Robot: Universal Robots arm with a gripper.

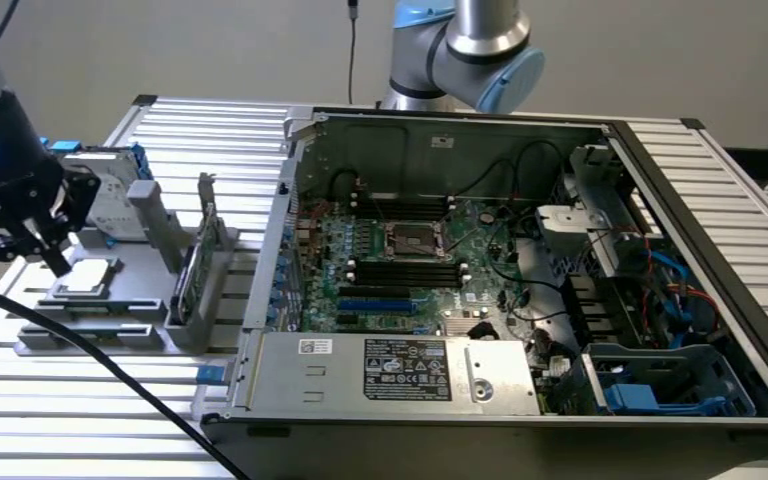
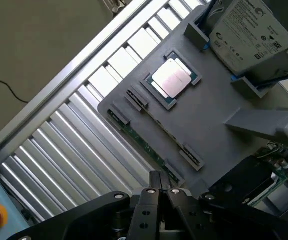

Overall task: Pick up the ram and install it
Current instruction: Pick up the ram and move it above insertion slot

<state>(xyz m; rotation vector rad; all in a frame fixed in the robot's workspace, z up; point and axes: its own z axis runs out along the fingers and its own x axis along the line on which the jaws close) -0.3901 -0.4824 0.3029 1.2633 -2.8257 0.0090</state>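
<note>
Exterior view's left: black tool (image 1: pixel 56 262) hangs over the grey fixture (image 1: pixel 117 335) on the slatted bench (image 1: pixel 37 400). Fingers pressed together, nothing between them. In the wrist view the tool (image 2: pixel 159 180) has its closed tips right by one end of the ram (image 2: pixel 142 144); contact can't be told.

The ram is not picked up. It's a thin green stick seated on edge in a slot along the fixture's (image 2: pixel 209 135) border, between small grey clips, on the side that meets the bare bench slats (image 2: pixel 83 135).

Square silver processor chip (image 1: pixel 84 277) lies flat in its pocket on the fixture, just beside the tool tips. In the wrist view the chip (image 2: pixel 173 79) sits between the ram and the hard drive (image 2: pixel 249 30). The hard drive (image 1: pixel 97 185), silver with a blue frame, is propped at the far end of the fixture. A black cable (image 1: pixel 91 350) runs across the bench in front.

Further right on the fixture, an upright card (image 1: pixel 187 280) stands in a holder, close to the case.

Middle to the exterior view's right: open computer case (image 1: pixel 424 150) lying on the bench, lid off. Motherboard (image 1: pixel 471 240) exposed, with the processor socket (image 1: pixel 411 238) in the middle and rows of black memory slots (image 1: pixel 404 272) on either side of it, no sticks seen in them. Silver power supply cover (image 1: pixel 398 370) with a label along the near edge. Blue drive caddy (image 1: pixel 651 395) in the near right corner.

Arm (image 1: pixel 471 40), grey with blue caps, rises behind the case.
</note>
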